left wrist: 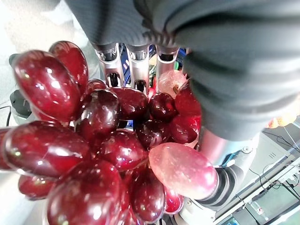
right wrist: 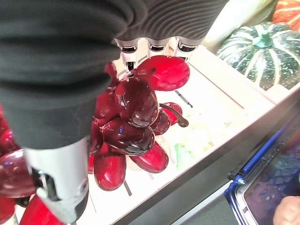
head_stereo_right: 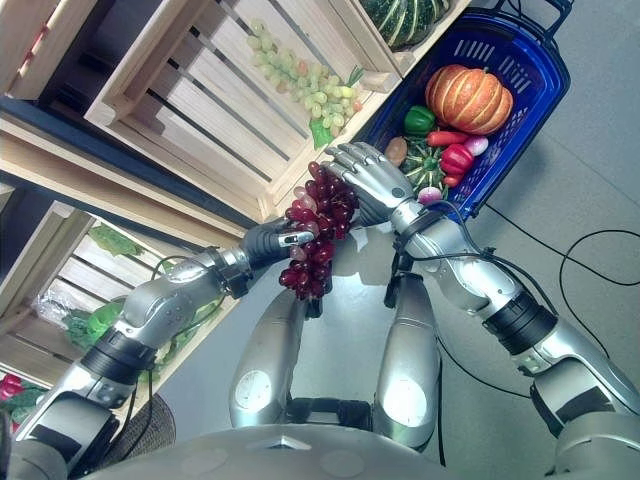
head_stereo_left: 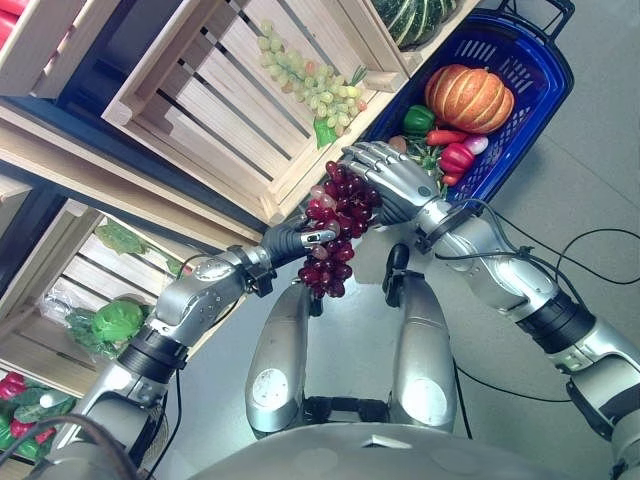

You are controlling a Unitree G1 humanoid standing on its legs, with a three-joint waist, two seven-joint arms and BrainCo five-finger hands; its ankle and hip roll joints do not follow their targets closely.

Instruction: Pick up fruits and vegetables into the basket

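A bunch of dark red grapes (head_stereo_left: 335,225) hangs in the air between my two hands, in front of the wooden crates. My left hand (head_stereo_left: 292,240) holds it from the lower left, fingers (left wrist: 136,61) and thumb curled round the bunch (left wrist: 108,145). From the right, my right hand (head_stereo_left: 392,178) reaches open over the top of the bunch, and in the right wrist view the grapes (right wrist: 136,117) sit between its fingers and thumb. The blue basket (head_stereo_left: 535,60) stands just beyond the right hand, holding an orange pumpkin (head_stereo_left: 468,97), a green pepper (head_stereo_left: 418,120) and a red pepper (head_stereo_left: 455,158).
A wooden crate (head_stereo_left: 190,100) behind the hands holds green grapes (head_stereo_left: 310,80). A striped green squash (head_stereo_left: 415,18) lies in the crate beside the basket. Lower left, another crate holds leafy greens (head_stereo_left: 115,322). Grey floor lies to the right of the basket.
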